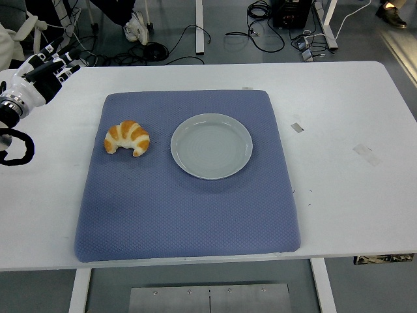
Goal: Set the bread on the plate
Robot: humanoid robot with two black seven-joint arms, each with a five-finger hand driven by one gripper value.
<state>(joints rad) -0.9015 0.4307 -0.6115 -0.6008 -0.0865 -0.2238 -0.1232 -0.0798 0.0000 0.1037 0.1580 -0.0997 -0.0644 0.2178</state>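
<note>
Left hand [36, 81]: enters at the picture's left edge, raised over the far left corner of the white bench [339, 130]; fingers [60, 67] extended and loosely spread, pointing toward the far side, pinching nothing. Wrist and forearm cut off by the frame; a black cable loop [14, 147] hangs below.
Croissant [127, 137]: on the blue mat [189, 208], well to the right of and nearer than the fingers, untouched.
Plate [212, 145]: pale grey, just right of the croissant, apart from it.
</note>
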